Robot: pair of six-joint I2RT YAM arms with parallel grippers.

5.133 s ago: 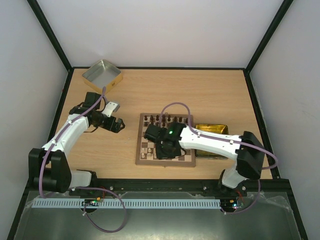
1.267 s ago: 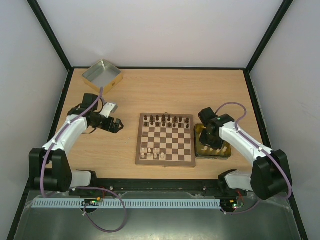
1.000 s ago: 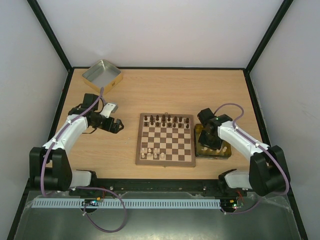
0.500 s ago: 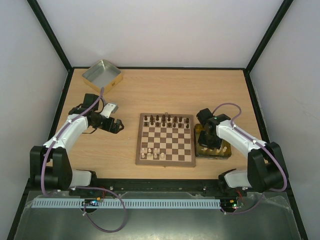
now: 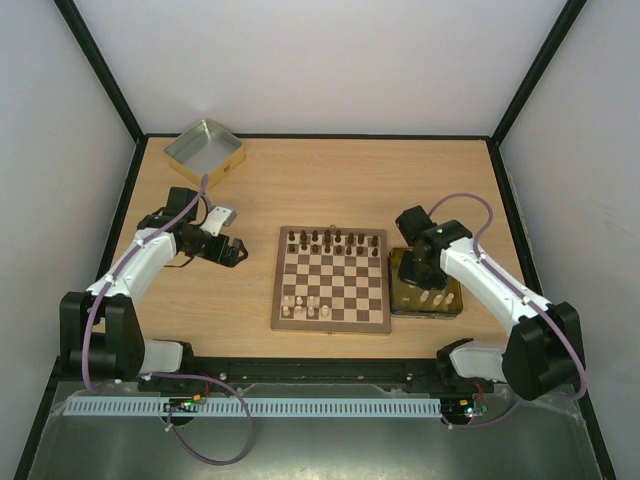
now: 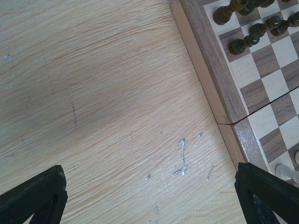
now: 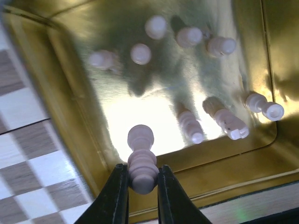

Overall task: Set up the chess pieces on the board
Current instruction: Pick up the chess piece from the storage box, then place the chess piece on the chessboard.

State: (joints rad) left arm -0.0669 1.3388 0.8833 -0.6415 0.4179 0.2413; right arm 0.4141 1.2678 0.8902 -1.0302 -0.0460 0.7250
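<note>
**Q:** Plain white walls (image 5: 320, 60) and a light wooden table (image 5: 320, 190) are shown. What is laid out?

**A:** A chessboard (image 5: 331, 279) is centred. A gold tin (image 5: 432, 312) is set just beside its right edge.

**Q:** How are the jaws set?

**A:** A cream chess piece (image 7: 141, 161) is pinched by the right gripper (image 7: 141, 181) over the gold tin. The left gripper (image 6: 149, 196) is spread wide over bare table, left of the chessboard.

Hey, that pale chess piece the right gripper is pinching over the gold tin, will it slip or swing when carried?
The pale piece looks like rigid turned wood, so probably no bending. The right gripper pinches only one rounded end, so it might pivot or slip. Other pieces stand upright in the tin.
</note>
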